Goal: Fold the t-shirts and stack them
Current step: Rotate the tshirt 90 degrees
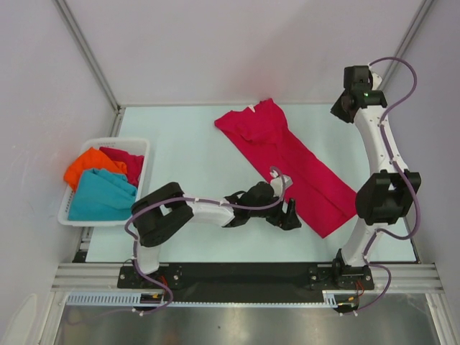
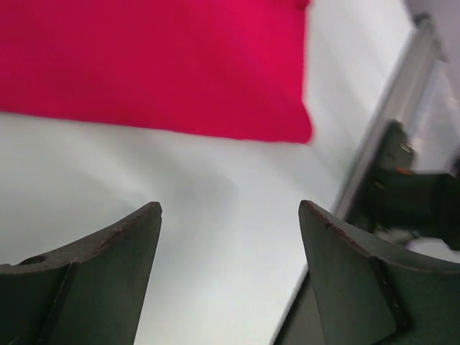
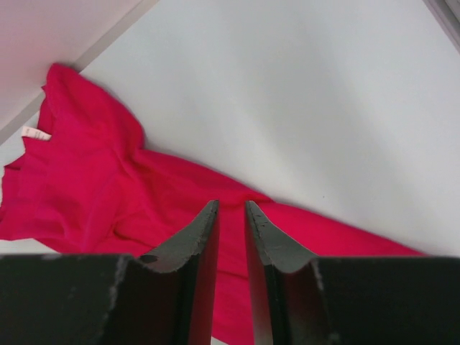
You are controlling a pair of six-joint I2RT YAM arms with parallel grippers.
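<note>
Left gripper (image 2: 230, 208): jaws wide, empty, low, just short of the red shirt (image 1: 291, 154).
Red shirt: spread on the table (image 1: 187, 144), long axis far-left to near-right; its near edge lies just far of your left gripper.
Right gripper (image 3: 231, 205): narrowly parted, empty, raised far right.
Nearer arm: your left, I judge.

We note crimson t-shirt (image 1: 287, 162): long narrow strip, flat, diagonal on table (image 1: 180, 151). Orange t-shirt (image 1: 85, 167), teal t-shirt (image 1: 104, 195), second crimson t-shirt (image 1: 128, 162) bunched in basket (image 1: 122, 139), left.
</note>
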